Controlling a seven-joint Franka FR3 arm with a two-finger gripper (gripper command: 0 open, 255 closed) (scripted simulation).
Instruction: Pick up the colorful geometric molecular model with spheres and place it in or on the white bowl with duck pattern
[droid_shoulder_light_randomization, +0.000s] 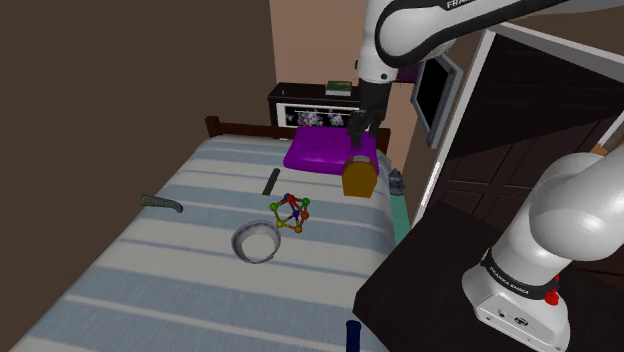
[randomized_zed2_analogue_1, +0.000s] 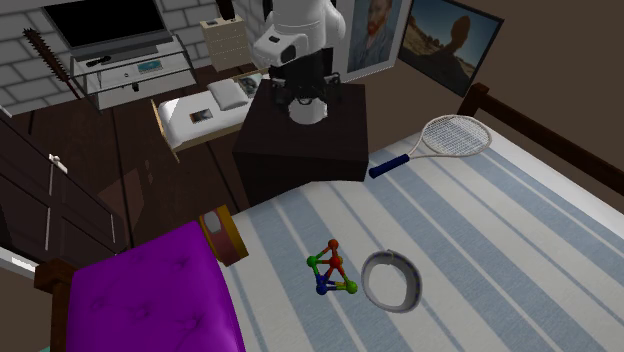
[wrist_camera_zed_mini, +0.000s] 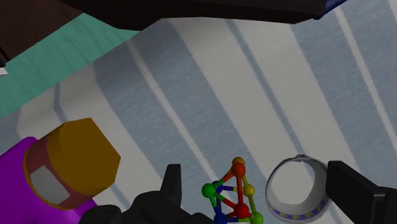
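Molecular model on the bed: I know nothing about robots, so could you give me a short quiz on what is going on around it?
1. True or false: the hand is holding the molecular model.
2. Which thing lies closest to the model? A. the white bowl B. the tennis racket C. the purple cushion
3. Short answer: in the wrist view, are the hand's fingers open or shut?

Key: 1 false, the model lies on the striped bed, apart from the hand. 2 A. 3 open.
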